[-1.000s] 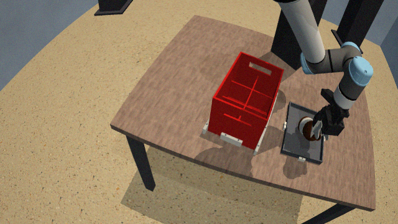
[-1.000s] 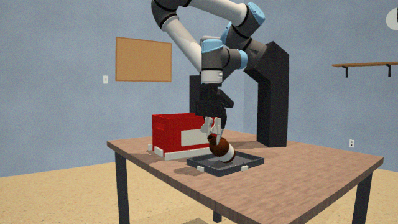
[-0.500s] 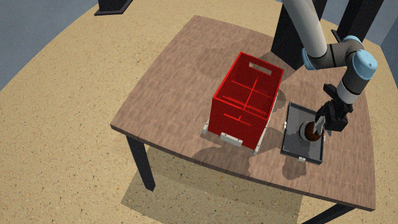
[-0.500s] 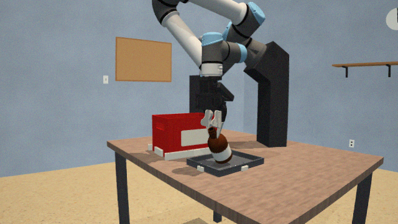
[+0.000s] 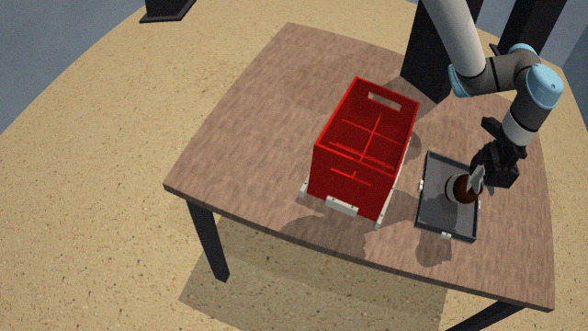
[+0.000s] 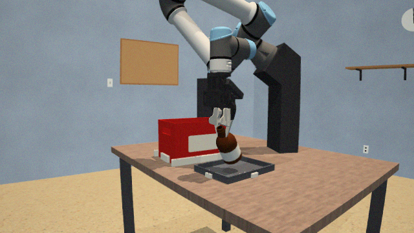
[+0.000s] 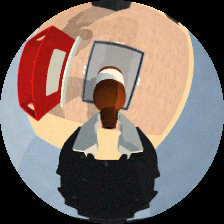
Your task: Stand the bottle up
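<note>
My gripper (image 5: 477, 180) (image 6: 222, 125) (image 7: 109, 111) is shut on the neck of the brown bottle (image 5: 460, 190) (image 6: 228, 147) (image 7: 109, 97), which has a white label band near its base. The bottle hangs neck up and somewhat tilted, with its base just above the floor of the dark grey tray (image 5: 440, 218) (image 6: 249, 167) (image 7: 100, 56). I cannot tell whether the base touches the tray. The tray lies on the table to the right of the red crate (image 5: 349, 184) (image 6: 174, 136) (image 7: 34, 75).
The red crate has inner dividers and stands in white corner brackets (image 5: 341, 205) close to the tray's left side. The arm's dark pedestal (image 6: 281, 97) stands at the table's back. The table's front edge (image 5: 367, 264) is near the tray.
</note>
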Tool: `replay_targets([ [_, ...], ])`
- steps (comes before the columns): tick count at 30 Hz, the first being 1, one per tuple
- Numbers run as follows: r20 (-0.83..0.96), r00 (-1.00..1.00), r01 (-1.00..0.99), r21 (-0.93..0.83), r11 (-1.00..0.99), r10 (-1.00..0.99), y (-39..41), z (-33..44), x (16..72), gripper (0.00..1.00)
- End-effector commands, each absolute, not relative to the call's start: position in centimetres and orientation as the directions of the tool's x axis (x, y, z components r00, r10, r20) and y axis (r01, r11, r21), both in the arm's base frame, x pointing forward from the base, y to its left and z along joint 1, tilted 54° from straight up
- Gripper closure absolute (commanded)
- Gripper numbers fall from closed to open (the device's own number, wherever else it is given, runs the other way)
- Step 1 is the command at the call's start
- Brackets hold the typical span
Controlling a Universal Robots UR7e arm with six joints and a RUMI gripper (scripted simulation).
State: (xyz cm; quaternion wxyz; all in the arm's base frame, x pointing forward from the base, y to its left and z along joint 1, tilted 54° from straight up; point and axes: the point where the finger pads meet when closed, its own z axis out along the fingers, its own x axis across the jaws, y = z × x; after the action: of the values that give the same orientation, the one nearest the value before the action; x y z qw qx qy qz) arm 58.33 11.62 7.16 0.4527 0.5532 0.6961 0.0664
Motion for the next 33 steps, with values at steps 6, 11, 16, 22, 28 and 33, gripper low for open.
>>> replay_targets([
  [6, -0.556, 0.022, 0.709, 0.594, 0.379, 0.831, 12.3, 8.1, 57.3, 1.0],
  [11, -0.556, 0.022, 0.709, 0.594, 0.379, 0.831, 12.5, 8.5, 56.8, 1.0],
  [16, -0.556, 0.022, 0.709, 0.594, 0.379, 0.831, 12.7, 8.7, 56.6, 1.0],
  [22, -0.556, 0.022, 0.709, 0.594, 0.379, 0.831, 12.9, 9.0, 56.1, 1.0],
  [28, -0.556, 0.022, 0.709, 0.594, 0.379, 0.831, 13.1, 9.3, 55.8, 1.0],
  [33, -0.556, 0.022, 0.709, 0.594, 0.379, 0.831, 13.2, 9.4, 55.7, 1.0],
])
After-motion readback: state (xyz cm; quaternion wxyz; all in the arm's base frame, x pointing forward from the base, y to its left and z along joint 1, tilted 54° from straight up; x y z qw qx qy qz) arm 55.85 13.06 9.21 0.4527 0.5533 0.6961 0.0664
